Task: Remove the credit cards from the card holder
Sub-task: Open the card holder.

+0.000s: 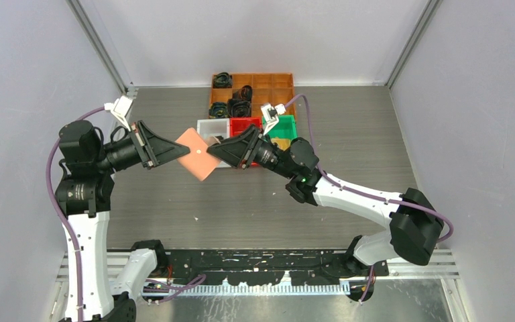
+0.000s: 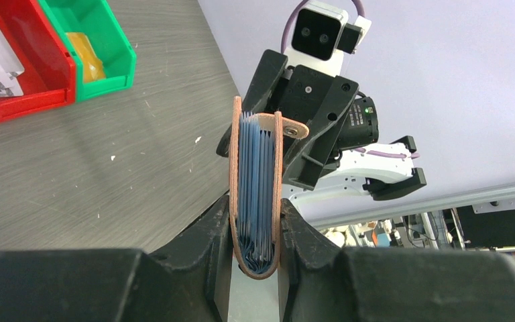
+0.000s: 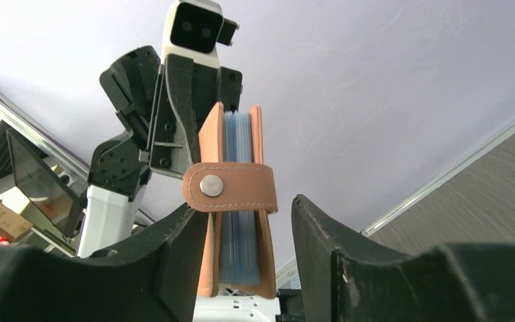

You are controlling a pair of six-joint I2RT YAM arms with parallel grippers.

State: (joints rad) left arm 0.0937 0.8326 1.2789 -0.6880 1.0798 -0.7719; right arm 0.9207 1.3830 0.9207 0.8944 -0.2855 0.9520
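Observation:
The card holder (image 1: 198, 154) is a tan-pink wallet held in the air between the two arms. My left gripper (image 1: 178, 149) is shut on its folded spine end (image 2: 258, 265), with both fingers pressed against the covers. Blue-grey pocket edges (image 2: 256, 181) show between the covers. The strap tab (image 3: 231, 188) lies unsnapped across the other end. My right gripper (image 3: 248, 215) straddles that end. Its left finger (image 3: 174, 248) lies against the cover, while its right finger (image 3: 322, 241) stands apart from it. No credit cards can be told apart among the pockets.
White (image 1: 211, 127), red (image 1: 244, 125) and green (image 1: 283, 126) bins stand on the table behind the grippers. The green bin holds something yellow (image 2: 86, 54). Behind them an orange tray (image 1: 268, 82) holds black coiled bundles (image 1: 239, 107). Grey walls enclose the table.

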